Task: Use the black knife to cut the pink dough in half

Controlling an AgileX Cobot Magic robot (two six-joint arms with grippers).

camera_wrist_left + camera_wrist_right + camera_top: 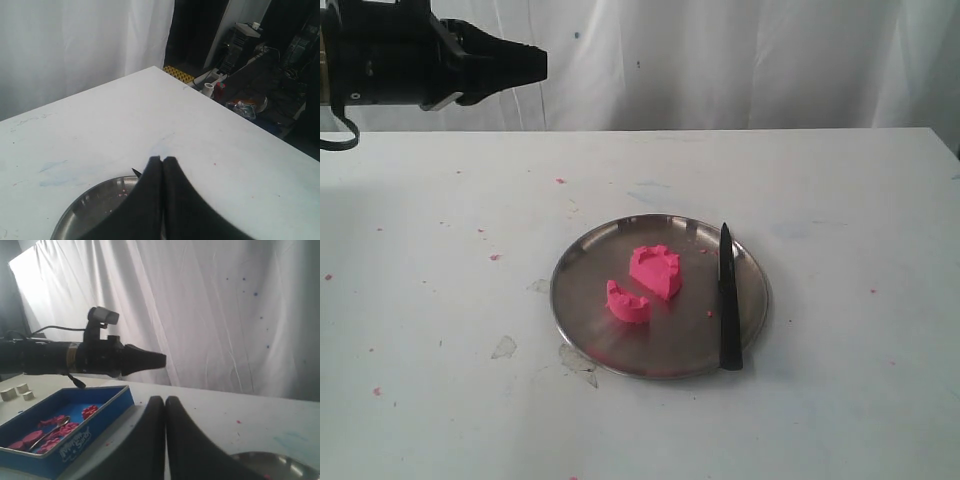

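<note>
White cloth hangs behind your white counter, which is speckled with tiny pink crumbs. At the far left of the exterior view your left gripper hangs high above the counter, well apart from everything on it; in its wrist view the two black fingers press flat together with nothing between them. Toward the middle sits a round steel plate. On it you have the pink dough in two pieces: a smaller half-round piece on the left and a larger piece with a notched top just beside it, a narrow gap between them. Right of those, the black knife lies flat along the plate's right side, tip pointing away and handle end reaching the near rim. Your right gripper shows only in its own wrist view, its fingers likewise closed on each other and empty, with a blue tray holding pink bits off to one side.
</note>
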